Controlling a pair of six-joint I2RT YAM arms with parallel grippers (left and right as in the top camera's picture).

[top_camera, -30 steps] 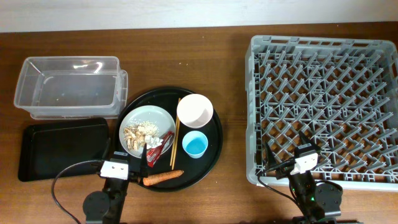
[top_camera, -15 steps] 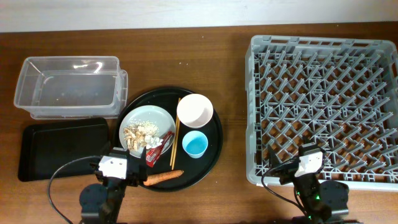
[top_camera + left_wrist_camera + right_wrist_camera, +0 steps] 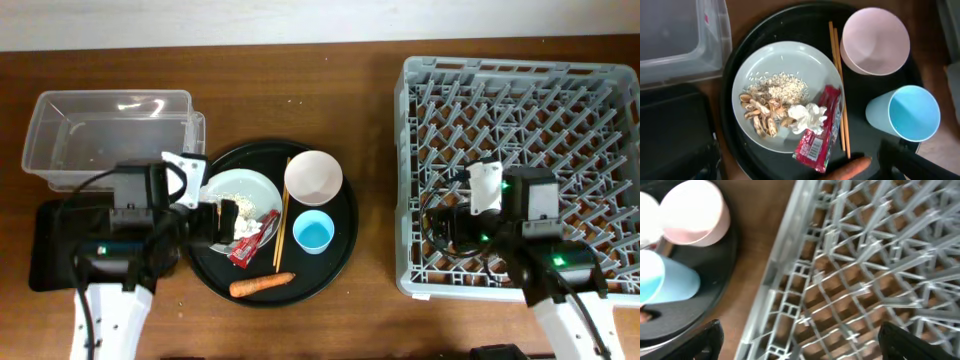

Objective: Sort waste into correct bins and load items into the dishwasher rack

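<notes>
The pale plate (image 3: 790, 65) on the round black tray holds beige food scraps (image 3: 765, 107), a white tissue wad (image 3: 807, 116) and the red wrapper (image 3: 820, 135). Two chopsticks (image 3: 838, 75) lie beside it. The white cup (image 3: 875, 40), light-blue cup (image 3: 910, 112) and carrot (image 3: 850, 169) are on the same tray. My left gripper (image 3: 805, 167) is open and empty above the plate's near edge; overhead it shows at the plate's left (image 3: 222, 220). My right gripper (image 3: 805, 345) is open and empty over the left edge of the grey rack (image 3: 410, 180).
The clear tub (image 3: 110, 135) stands at the back left. The shallow black tray (image 3: 50, 250) lies in front of it, partly hidden by my left arm. The round black tray (image 3: 340, 240) lies between these bins and the rack. Bare wood runs along the back.
Both arms rose from the front edge and moved inward. The left gripper now hangs over the plate, the right over the rack's left part. No object has moved.
</notes>
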